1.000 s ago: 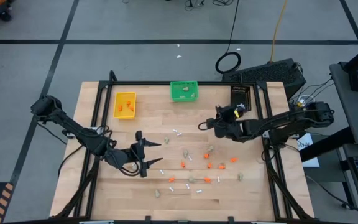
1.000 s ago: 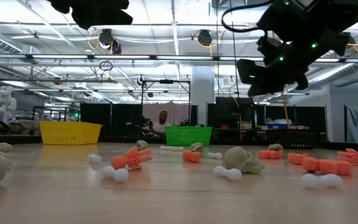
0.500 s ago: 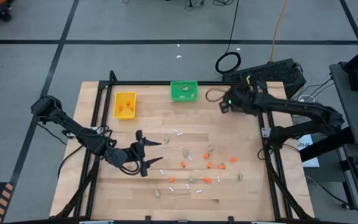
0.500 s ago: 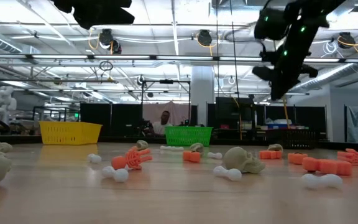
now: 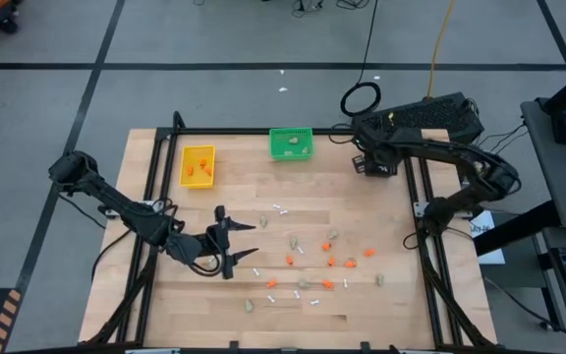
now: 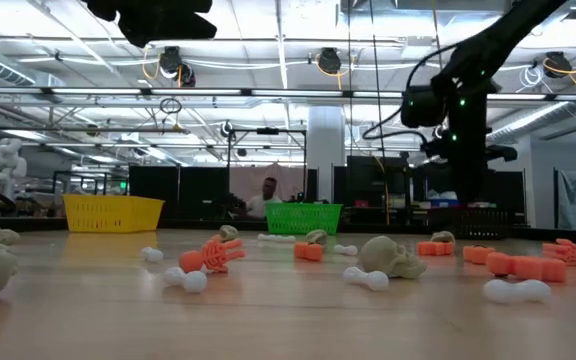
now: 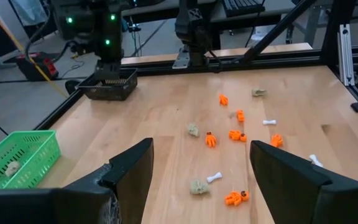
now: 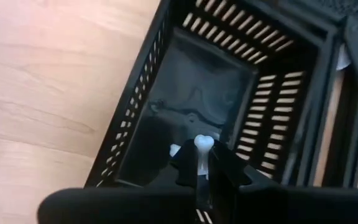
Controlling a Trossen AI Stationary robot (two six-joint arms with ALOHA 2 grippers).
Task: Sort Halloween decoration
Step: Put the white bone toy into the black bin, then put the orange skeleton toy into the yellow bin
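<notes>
Small orange bits (image 5: 329,261), beige lumps (image 5: 332,236) and white sticks (image 5: 281,208) lie scattered on the wooden table's middle and near part. At the far right, my right gripper (image 5: 376,162) hangs over the black bin (image 8: 166,112), shut on a white stick (image 8: 202,149). My left gripper (image 5: 243,243) stands open at the table's left, level, facing the scattered pieces (image 7: 229,134), with nothing between its fingers. My right gripper pinches the white stick between its two fingertips, and the stick's knobbed end (image 8: 203,142) pokes out beyond them. The fingers come steeply from above, pointing down into the bin. The stick is lifted clear, above the bin's floor.
A yellow bin (image 5: 198,165) with orange bits and a green bin (image 5: 291,144) with a beige lump stand along the far edge. Black frame rails (image 5: 423,216) run along the table's sides. A person (image 6: 268,192) shows in the room beyond.
My right gripper has swung from over the table's middle toward the far right corner, to above the black bin, tipping from nearly level to pointing steeply down. It has stayed shut on the white stick.
</notes>
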